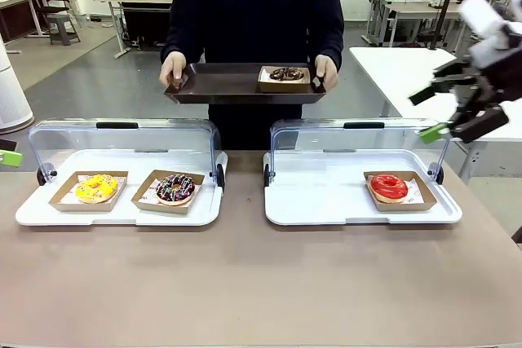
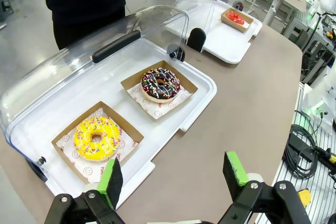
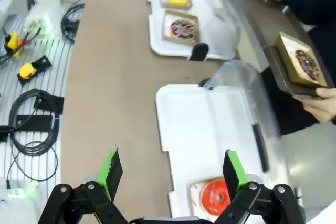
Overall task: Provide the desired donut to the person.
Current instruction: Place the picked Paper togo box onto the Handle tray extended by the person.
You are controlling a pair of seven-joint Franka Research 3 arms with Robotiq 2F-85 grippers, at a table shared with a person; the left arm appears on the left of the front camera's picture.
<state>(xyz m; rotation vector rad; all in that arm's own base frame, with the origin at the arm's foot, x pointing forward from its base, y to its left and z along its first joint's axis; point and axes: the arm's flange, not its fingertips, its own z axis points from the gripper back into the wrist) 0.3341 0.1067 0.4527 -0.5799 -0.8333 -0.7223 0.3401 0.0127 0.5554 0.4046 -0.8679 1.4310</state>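
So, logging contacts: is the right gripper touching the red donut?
Apart. Front view: the right gripper hangs open, clear air between it and the red donut below.

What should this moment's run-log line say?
left gripper: open, empty | right gripper: open, empty, raised | person: holds tray with chocolate donut | red donut: in right case

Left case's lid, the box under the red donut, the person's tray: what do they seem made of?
Lid: clear glossy plastic; the background shows through, with glare. Box: matte brown cardboard, folded walls. Tray: dark, smooth, slightly shiny, probably plastic.
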